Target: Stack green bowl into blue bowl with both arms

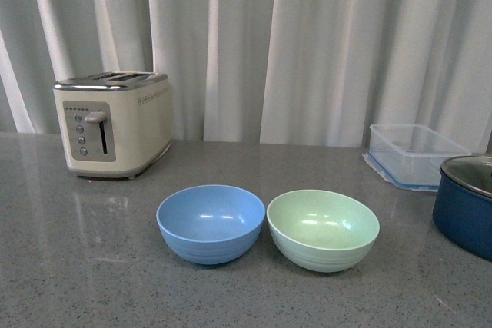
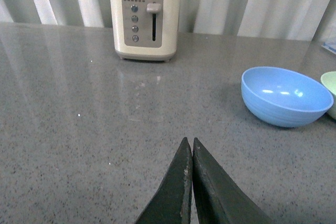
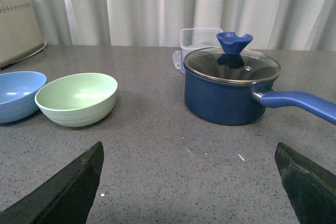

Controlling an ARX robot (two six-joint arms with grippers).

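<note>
Left hand together, right hand apart. Your green bowl sits just beside the blue bowl; grasping may knock it.

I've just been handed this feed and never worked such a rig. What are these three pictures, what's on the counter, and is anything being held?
This is a robot with two arms, each ending in a gripper. The front view looks out from its body, and neither arm shows there. On the grey counter the blue bowl and the green bowl sit side by side. A cream toaster stands behind them, with a clear plastic box and a lidded dark blue pot to the right. The other two pictures come from cameras on the wrists. The left gripper is shut and the right gripper is wide open. Neither holds anything.
</note>
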